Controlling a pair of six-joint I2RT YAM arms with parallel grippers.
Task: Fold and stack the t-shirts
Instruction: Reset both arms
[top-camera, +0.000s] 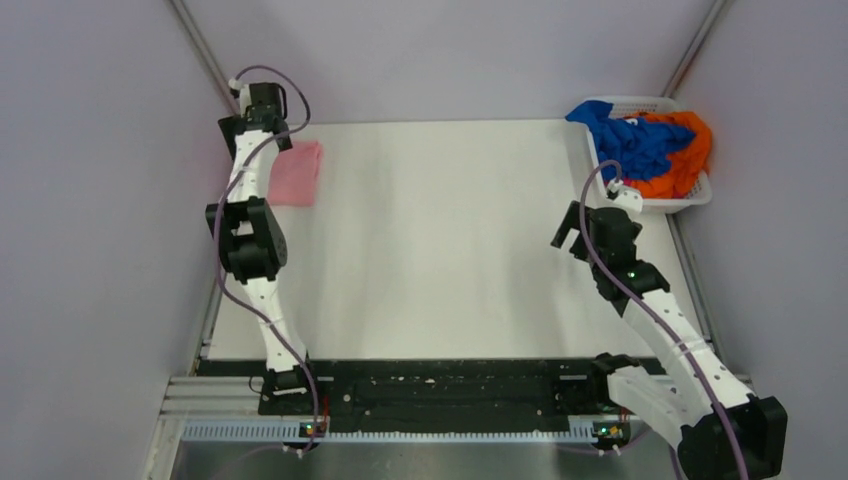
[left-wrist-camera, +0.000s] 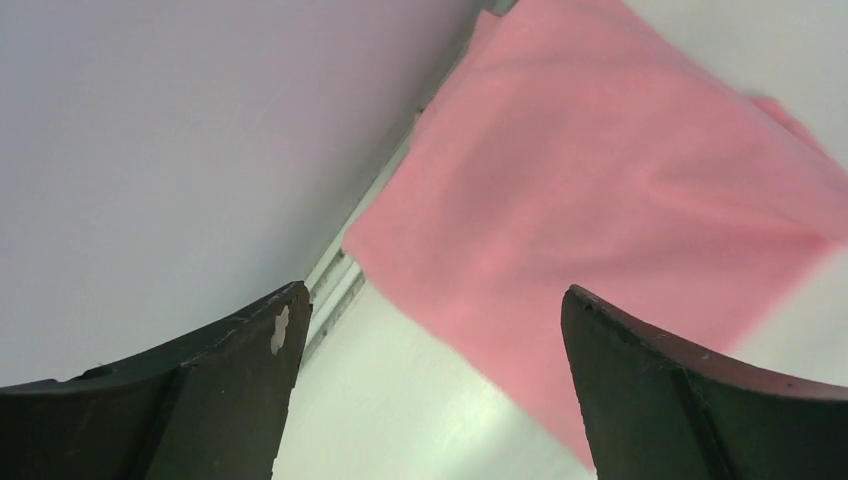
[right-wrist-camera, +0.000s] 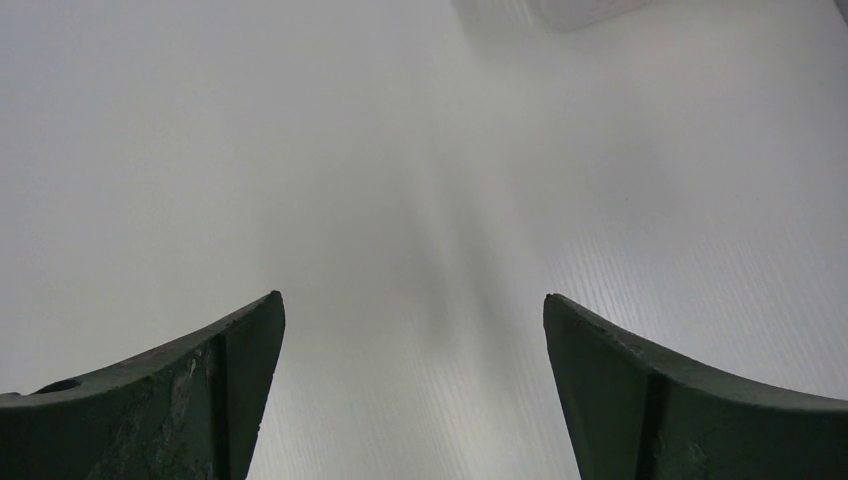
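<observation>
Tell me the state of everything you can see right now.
pink shirt, folded, flat on table
basket, upright, holding at least three shirts
blue shirt, crumpled in basket
orange shirt, crumpled in basket
pinkish-red shirt, mostly buried in basket
left end effector, open, empty
right end effector, open, empty

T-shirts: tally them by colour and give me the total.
pink t-shirt: 1
blue t-shirt: 1, in the basket
orange t-shirt: 1, in the same basket
pinkish-red t-shirt: 1, under the others in the basket
Total: at least 4
</observation>
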